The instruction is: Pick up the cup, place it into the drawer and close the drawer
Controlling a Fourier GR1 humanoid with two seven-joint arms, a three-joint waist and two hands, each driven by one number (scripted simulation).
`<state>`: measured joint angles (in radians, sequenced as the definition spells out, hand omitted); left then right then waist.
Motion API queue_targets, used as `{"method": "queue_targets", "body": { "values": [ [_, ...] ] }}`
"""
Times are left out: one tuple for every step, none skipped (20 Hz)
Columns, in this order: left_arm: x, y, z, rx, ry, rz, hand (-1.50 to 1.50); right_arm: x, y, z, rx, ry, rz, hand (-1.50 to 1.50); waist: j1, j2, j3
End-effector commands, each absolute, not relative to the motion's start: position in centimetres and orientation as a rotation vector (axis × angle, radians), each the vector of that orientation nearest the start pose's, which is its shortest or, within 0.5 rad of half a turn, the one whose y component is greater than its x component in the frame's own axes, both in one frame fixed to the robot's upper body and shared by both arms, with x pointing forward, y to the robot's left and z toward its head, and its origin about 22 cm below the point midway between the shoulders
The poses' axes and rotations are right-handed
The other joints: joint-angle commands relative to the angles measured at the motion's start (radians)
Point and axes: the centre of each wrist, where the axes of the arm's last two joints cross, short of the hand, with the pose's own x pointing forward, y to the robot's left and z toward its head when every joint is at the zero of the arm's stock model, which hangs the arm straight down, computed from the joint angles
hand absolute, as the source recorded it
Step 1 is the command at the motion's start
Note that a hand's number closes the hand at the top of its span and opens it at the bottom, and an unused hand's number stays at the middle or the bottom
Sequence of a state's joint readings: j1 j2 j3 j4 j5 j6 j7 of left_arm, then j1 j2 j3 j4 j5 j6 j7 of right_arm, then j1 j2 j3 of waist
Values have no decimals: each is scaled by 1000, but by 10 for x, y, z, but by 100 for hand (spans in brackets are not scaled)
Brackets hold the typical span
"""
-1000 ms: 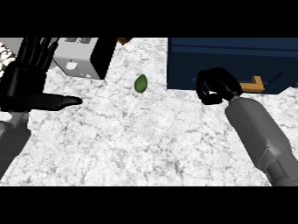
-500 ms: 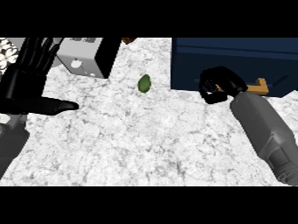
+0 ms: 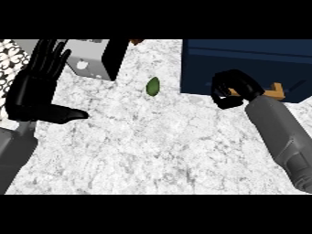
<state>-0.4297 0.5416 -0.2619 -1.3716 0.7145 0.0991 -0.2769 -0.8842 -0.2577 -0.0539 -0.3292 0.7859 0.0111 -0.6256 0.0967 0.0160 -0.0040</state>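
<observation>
Right black hand [image 3: 231, 87] curled at dark blue drawer box [image 3: 253, 59], contents hidden; left black hand [image 3: 38, 87] open, resting over white marble counter [image 3: 151, 146].

I see a counter [image 3: 158, 137] of smooth, grey-veined white marble. My hands [image 3: 33, 89] look like matt black plastic. The drawer [image 3: 253, 59] has a flat navy finish.

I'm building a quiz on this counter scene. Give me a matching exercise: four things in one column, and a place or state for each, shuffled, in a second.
Things:
1. left hand
2. right hand
3. small green object
4. dark blue drawer unit

Places or states:
A. lying alone on the marble counter, mid-view
B. fingers curled, at the drawer unit's front edge
C. open, fingers straight up, at the view's left
D. along the upper right of the view

Pairs: 1-C, 2-B, 3-A, 4-D
</observation>
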Motion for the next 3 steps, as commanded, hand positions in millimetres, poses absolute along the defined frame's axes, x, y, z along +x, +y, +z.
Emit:
{"method": "queue_targets", "body": {
  "values": [
    [327, 272, 90, -283, -1891, -62, -150, 435, -284, 53, -558, -1571, 1036, 150, 35, 34, 8],
    [326, 275, 84, -273, -1870, -67, -150, 433, -292, 52, -566, -1571, 1053, 150, 23, 36, 8],
    [330, 276, 88, -265, -1889, -64, -150, 439, -284, 61, -551, -1592, 1034, 150, 23, 37, 7]
  ]
}}
